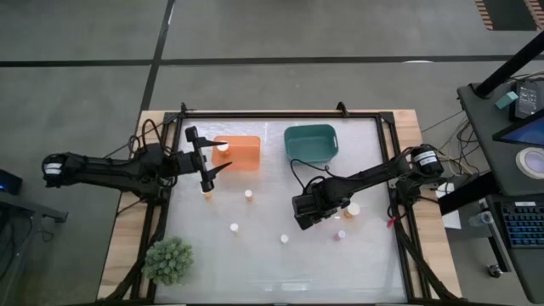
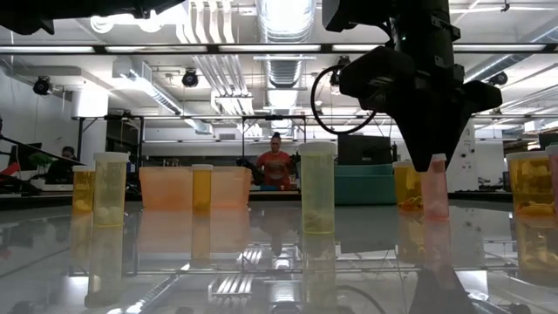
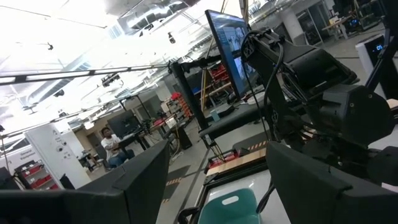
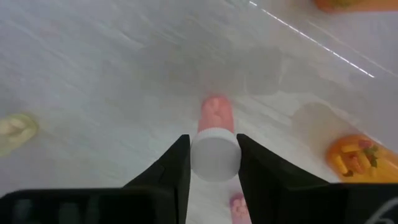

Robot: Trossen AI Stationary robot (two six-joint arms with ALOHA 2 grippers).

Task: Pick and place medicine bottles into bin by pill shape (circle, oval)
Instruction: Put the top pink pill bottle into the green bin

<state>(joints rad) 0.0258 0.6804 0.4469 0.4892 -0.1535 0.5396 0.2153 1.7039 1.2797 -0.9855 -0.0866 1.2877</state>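
On the tabletop (image 1: 255, 255) near the front, the right pincer (image 4: 213, 163) sits clamped around the white cap of a small pink bottle (image 4: 215, 115) standing upright. Farther back the left pincer (image 1: 211, 161) hangs wide open by the orange bin (image 1: 238, 153), with the teal bin (image 1: 311, 143) beside it.

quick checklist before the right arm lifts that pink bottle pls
1. Right gripper around the pink bottle, a finger on each side of its white cap: ok.
2. Grip firm enough to lift: cannot tell.
3. Bottle upright on the table: ok.
4. Neighbouring orange bottle apart from the fingers: ok.
5. Green bin and orange bin both open at the table's far edge: ok.
6. Left gripper, open, beside the orange bin, away from the lift: ok.
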